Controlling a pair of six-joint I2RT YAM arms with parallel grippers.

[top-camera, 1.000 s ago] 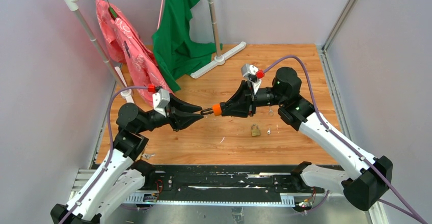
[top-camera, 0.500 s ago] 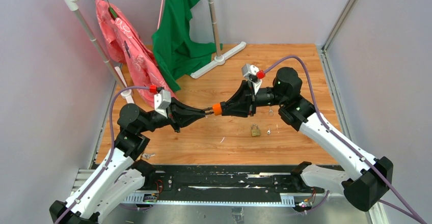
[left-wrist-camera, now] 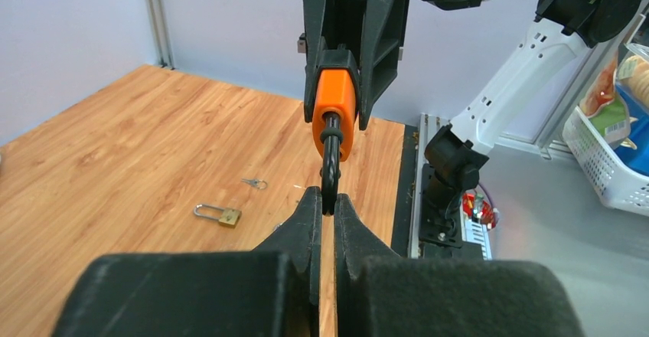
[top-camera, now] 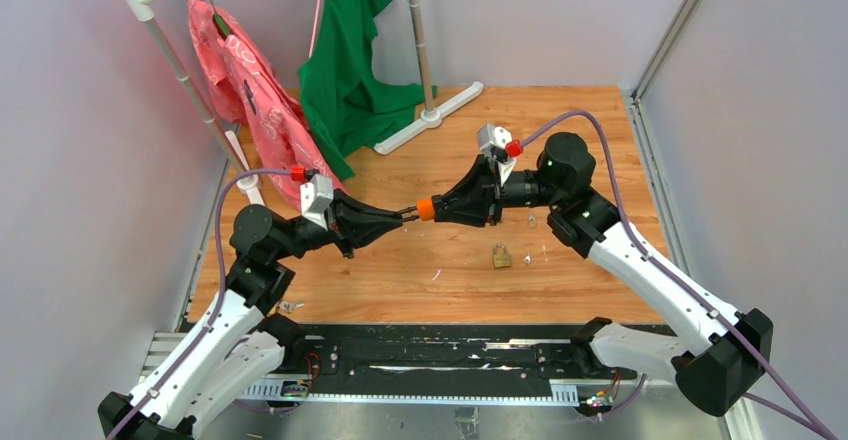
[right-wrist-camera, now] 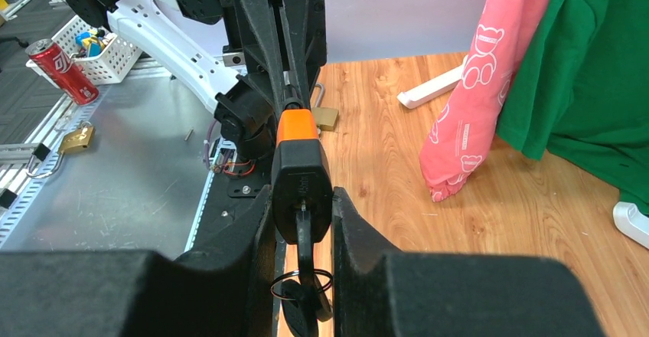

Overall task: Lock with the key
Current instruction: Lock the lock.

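An orange-and-black padlock hangs in the air between both arms over the wooden table. My right gripper is shut on its black body. A black key sits in the keyhole, with a ring and spare keys dangling below. My left gripper is shut on the padlock's black shackle, below the orange body. In the top view the left gripper and the right gripper meet tip to tip.
A small brass padlock lies on the wooden table with small loose keys beside it. A clothes rack with a pink garment and a green garment stands at the back left. Grey walls close in both sides.
My left gripper's jaws were apart a second ago and have closed on the shackle. The left arm has reached slightly right and up. The right arm has hardly moved.
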